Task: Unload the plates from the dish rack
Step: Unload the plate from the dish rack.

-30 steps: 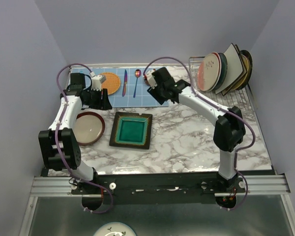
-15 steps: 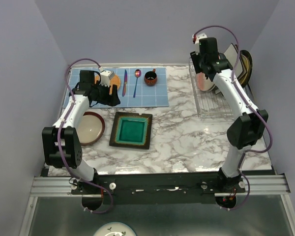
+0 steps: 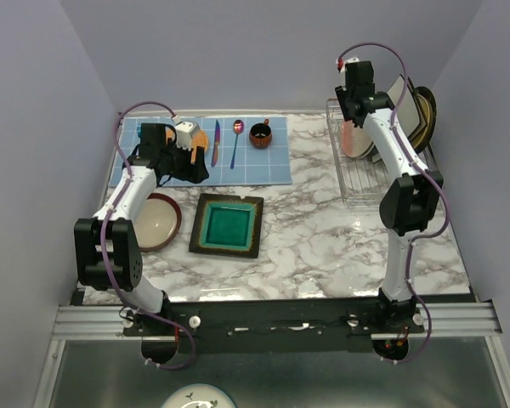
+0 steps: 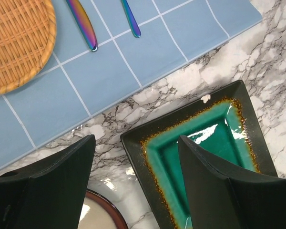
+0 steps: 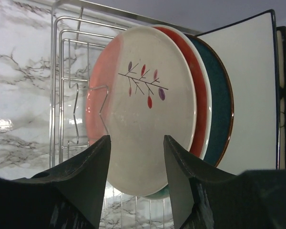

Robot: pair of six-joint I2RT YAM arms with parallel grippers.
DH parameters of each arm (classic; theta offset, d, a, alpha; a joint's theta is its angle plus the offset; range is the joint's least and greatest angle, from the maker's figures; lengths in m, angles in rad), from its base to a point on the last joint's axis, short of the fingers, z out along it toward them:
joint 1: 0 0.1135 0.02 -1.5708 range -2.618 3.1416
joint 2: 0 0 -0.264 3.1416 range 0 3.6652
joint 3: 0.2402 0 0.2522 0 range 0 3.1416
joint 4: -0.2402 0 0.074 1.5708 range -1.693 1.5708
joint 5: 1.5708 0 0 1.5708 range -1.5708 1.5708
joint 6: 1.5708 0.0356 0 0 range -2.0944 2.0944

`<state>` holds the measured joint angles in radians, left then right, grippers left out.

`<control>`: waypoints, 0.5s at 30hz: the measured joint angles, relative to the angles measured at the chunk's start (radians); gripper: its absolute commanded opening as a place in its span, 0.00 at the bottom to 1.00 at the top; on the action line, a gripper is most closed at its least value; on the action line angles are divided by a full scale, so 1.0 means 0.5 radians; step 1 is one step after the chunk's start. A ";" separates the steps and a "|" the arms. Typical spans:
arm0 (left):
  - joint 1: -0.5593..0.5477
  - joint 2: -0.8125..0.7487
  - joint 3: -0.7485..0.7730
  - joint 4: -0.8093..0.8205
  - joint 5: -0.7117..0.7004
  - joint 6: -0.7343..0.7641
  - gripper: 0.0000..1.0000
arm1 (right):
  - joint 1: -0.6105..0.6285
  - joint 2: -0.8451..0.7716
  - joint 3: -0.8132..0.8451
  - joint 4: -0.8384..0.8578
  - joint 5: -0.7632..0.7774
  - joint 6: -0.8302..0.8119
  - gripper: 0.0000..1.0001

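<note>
**Q:** Where are the plates?
**A:** Two lie flat on the counter (image 3: pixel 323 246): a square teal plate (image 3: pixel 228 224) near centre, and a round cream plate (image 3: pixel 153 221) just left of it. Others stand on edge in the rack (image 3: pixel 357 183), far right. The front plate (image 5: pixel 143 105) there is pink and cream, with a twig motif.

**Q:** And the left tool (image 4: pixel 137 138)?
**A:** Fingers apart, empty, above the teal plate's far left corner, near the blue mat (image 4: pixel 109 71).

**Q:** The right tool (image 5: pixel 136 138)?
**A:** Fingers apart, facing the front plate's lower half, clamping nothing.
</note>
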<state>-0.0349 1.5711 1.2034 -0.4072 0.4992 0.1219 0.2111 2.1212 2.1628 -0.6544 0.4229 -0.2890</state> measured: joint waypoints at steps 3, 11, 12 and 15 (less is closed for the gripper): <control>0.000 0.000 -0.018 0.027 -0.021 0.000 0.80 | -0.014 0.039 0.000 -0.014 0.002 -0.001 0.56; 0.000 -0.008 -0.056 0.143 -0.056 -0.006 0.81 | -0.069 0.056 0.000 -0.014 0.011 -0.008 0.56; 0.000 -0.008 -0.057 0.145 -0.058 -0.006 0.81 | -0.074 0.056 0.000 -0.014 0.013 -0.012 0.56; 0.000 -0.009 -0.066 0.169 -0.065 -0.007 0.81 | -0.098 0.057 0.000 -0.013 0.017 -0.023 0.56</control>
<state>-0.0349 1.5665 1.1702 -0.3229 0.4667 0.1184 0.1623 2.1498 2.1628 -0.6609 0.4313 -0.3004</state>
